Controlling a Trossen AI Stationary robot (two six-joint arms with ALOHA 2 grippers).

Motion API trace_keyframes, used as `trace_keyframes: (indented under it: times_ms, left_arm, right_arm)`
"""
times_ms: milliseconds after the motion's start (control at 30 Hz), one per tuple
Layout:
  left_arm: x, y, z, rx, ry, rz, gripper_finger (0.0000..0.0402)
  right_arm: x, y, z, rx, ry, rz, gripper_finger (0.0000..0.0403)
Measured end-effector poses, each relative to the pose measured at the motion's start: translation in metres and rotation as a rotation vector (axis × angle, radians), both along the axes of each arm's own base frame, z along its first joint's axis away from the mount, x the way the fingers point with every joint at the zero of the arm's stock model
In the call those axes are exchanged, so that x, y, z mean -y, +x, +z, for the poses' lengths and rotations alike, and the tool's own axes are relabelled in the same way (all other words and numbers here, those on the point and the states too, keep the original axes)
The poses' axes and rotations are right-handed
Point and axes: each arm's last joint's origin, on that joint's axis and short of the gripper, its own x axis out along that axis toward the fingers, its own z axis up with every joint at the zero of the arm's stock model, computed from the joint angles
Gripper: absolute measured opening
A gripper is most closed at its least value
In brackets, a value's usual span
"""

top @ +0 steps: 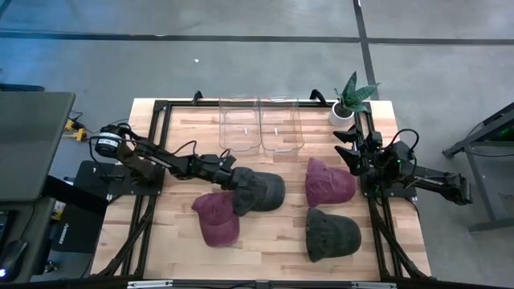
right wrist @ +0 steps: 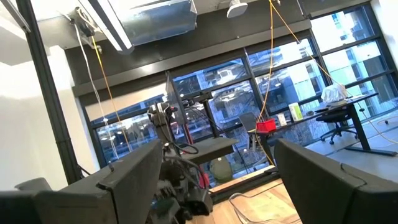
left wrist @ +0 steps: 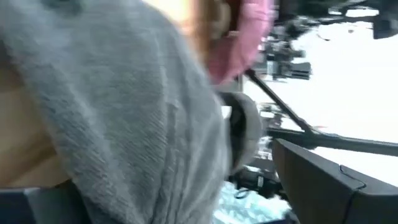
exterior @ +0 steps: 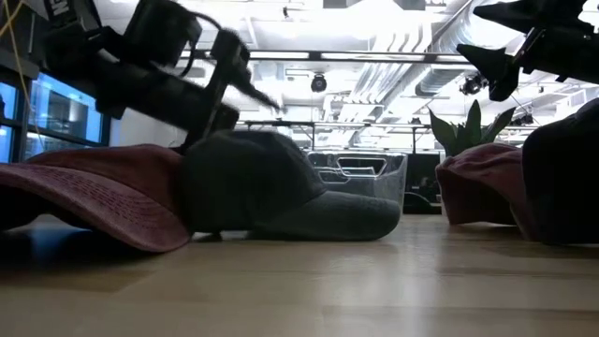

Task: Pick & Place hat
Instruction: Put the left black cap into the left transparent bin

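Observation:
A dark grey cap [top: 261,191] lies mid-table, its edge over a maroon cap [top: 215,218]. A second maroon cap [top: 329,183] and a second dark cap [top: 331,234] lie to the right. My left gripper [top: 235,183] reaches in from the table's left and stands open at the grey cap's left side, low over it in the low view [exterior: 211,126]. Grey cloth [left wrist: 124,112] fills most of the left wrist view. My right gripper [top: 348,152] waits open, raised near the table's right edge, touching nothing [right wrist: 217,146]. My left gripper comes at the dark grey cap's left side [top: 243,186] slanting down from the table's left. The cap's cloth [left wrist: 155,143] covers one finger and hides it; the other finger [left wrist: 329,180] stands bare beside the cloth. The cap rests on the table and against the maroon cap [exterior: 94,197].
Two clear plastic bins [top: 241,124] [top: 280,124] stand side by side at the table's far edge. A potted plant [top: 350,100] is at the far right corner. Bare wood [top: 265,241] shows between the caps near the table's near edge.

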Motion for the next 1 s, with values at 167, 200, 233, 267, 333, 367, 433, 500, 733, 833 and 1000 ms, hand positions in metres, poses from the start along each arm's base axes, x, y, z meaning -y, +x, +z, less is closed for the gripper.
trace_keyframes:
  times_ms: [167,200,233,267,333,367,433,500,733,833,1000]
  left_arm:
    - [0.0013,0.0046,0.0051,0.024,0.028,-0.043,0.0315]
    - [0.0013,0.0047,0.0053,0.026,0.028,-0.044,0.0312]
    - [0.0013,0.0046,0.0048,0.021,0.027,-0.044,0.0306]
    - [0.0013,0.0044,0.0043,0.016,0.027,-0.044,0.0299]
    - [0.0012,0.0043,0.004,0.013,0.027,-0.046,0.0279]
    - [0.0013,0.0043,0.0039,0.012,0.026,-0.047,0.0266]
    - [0.0014,0.0042,0.0038,0.01,0.025,-0.05,0.0237]
    - [0.0017,0.0041,0.0038,0.01,0.022,-0.06,0.0206]
    - [0.0019,0.0033,0.0017,-0.006,0.037,-0.078,0.0099]
    - [0.0022,0.0032,0.0018,-0.004,0.042,-0.092,0.0055]
    - [0.0028,0.003,0.0017,0.001,0.056,-0.116,0.0006]
  right_arm:
    - [0.0,0.0,-0.0001,0.0,0.0,0.0,0.0307]
    - [0.0,0.0,0.0,0.0,0.0,0.0,0.0307]
    - [0.0,0.0,0.0,0.0,0.0,0.0,0.0307]
    - [0.0,0.0,0.0,0.0,0.0,0.0,0.0307]
    - [0.0,0.0,0.0,0.0,0.0,0.0,0.0307]
    - [0.0,0.0,0.0,-0.001,0.0,0.0,0.0307]
    - [0.0,0.0,-0.0001,-0.001,0.0,0.0,0.0307]
    - [0.0,0.0001,-0.0001,-0.001,0.0,0.0,0.0307]
    - [0.0,0.0001,-0.0002,-0.001,0.0,0.0,0.0307]
    - [0.0,0.0,-0.0001,-0.001,0.0,0.0,0.0307]
    - [0.0,0.0,-0.0001,-0.001,0.0,0.0,0.0307]
